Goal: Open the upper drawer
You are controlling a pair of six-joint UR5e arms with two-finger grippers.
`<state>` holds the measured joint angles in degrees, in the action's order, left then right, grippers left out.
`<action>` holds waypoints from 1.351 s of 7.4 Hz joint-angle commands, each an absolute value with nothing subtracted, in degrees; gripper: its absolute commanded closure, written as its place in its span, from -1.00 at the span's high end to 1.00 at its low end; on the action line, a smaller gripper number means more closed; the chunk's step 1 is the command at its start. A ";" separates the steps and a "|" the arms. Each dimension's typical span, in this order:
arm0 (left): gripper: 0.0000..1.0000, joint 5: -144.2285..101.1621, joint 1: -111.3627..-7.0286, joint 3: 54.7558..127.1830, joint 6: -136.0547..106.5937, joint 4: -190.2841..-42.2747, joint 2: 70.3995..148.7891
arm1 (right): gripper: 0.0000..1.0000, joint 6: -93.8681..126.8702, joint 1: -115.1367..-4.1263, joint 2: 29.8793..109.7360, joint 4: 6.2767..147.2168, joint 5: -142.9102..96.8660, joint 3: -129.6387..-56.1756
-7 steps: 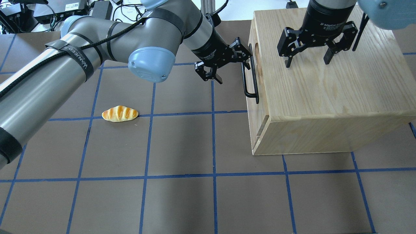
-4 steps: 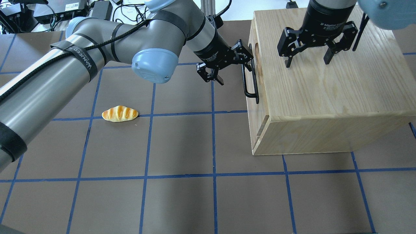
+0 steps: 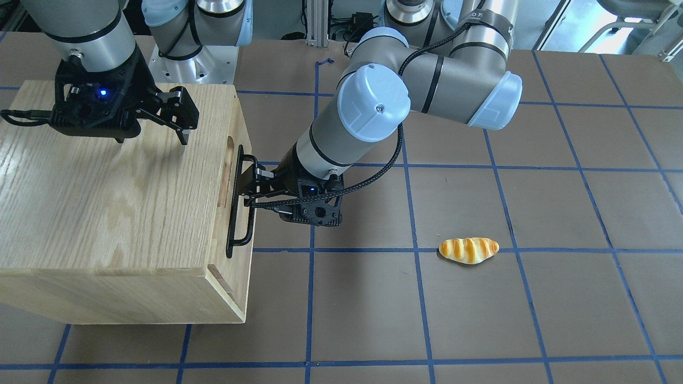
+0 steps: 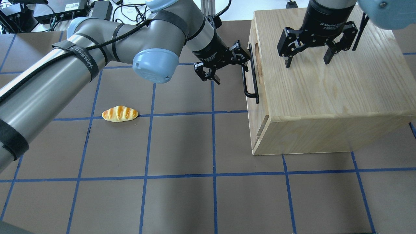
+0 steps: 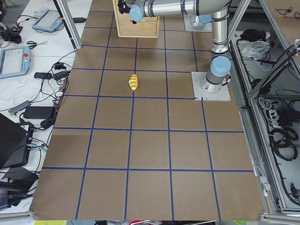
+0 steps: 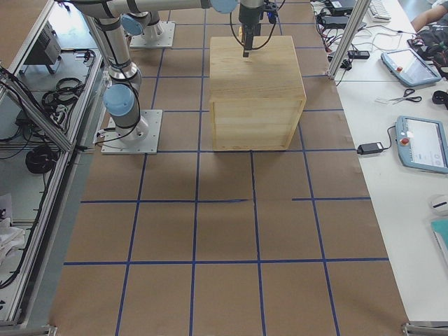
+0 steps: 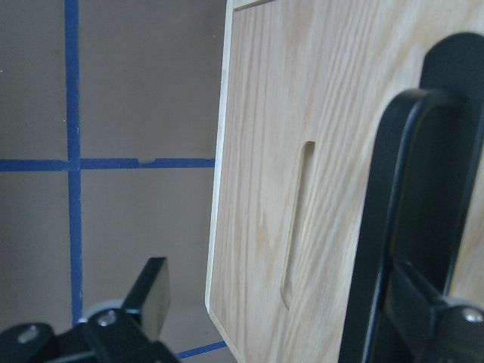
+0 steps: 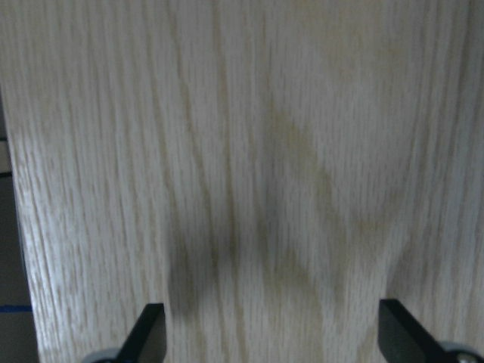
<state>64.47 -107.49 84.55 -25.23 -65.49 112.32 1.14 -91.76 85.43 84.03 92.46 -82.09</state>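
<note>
The upper drawer (image 4: 259,70) sits shut in the oak cabinet (image 4: 325,94), its front facing the table's middle, with an oval cutout and a long black bar handle (image 4: 251,79). My left gripper (image 4: 227,65) is open beside the handle's far end, and one finger (image 4: 243,56) is right against the bar. In the left wrist view the handle (image 7: 393,227) stands in front of the right finger (image 7: 435,321), and the drawer front (image 7: 302,151) fills the right part of the view. My right gripper (image 4: 307,61) is open and empty just above the cabinet top. It also shows in the front-facing view (image 3: 152,140).
A toy bread roll (image 4: 120,113) lies on the brown mat left of the cabinet, well away from both grippers. A plain lower drawer front (image 4: 256,125) sits below the handle. The mat carries blue tape grid lines.
My left arm has shifted a little toward the cabinet, and its open gripper has stayed by the handle's far end. The drawer and my right gripper have not moved.
</note>
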 commanded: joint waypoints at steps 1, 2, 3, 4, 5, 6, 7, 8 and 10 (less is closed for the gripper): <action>1.00 68.18 -107.49 84.29 -23.30 -65.57 112.06 | 1.00 1.14 -91.76 85.43 84.02 92.46 -82.18; 1.00 69.42 -107.40 84.29 -22.77 -65.65 111.63 | 1.00 1.14 -91.67 85.43 84.02 92.46 -82.18; 1.00 71.43 -107.05 85.16 -20.76 -66.26 110.93 | 1.00 1.14 -91.76 85.43 84.02 92.46 -82.09; 1.00 74.24 -106.35 85.08 -19.52 -66.44 110.31 | 1.00 1.06 -91.76 85.43 84.02 92.46 -82.09; 1.00 74.09 -104.17 85.08 -19.16 -67.05 109.78 | 1.00 1.14 -91.76 85.43 84.02 92.46 -82.09; 1.00 73.22 -100.93 85.25 -17.16 -67.32 109.34 | 1.00 1.14 -91.76 85.43 84.02 92.46 -82.09; 1.00 73.13 -99.07 85.25 -16.09 -68.54 108.99 | 1.00 1.06 -91.76 85.43 84.02 92.46 -82.18; 1.00 72.95 -98.70 85.25 -15.82 -70.03 108.72 | 1.00 1.14 -91.76 85.43 84.02 92.46 -82.09; 1.00 73.04 -96.95 85.52 -15.82 -70.75 108.63 | 1.00 1.05 -91.76 85.43 84.02 92.46 -82.09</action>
<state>73.04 -98.21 85.35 -15.93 -70.06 108.76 1.08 -91.76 85.43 84.02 92.46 -82.14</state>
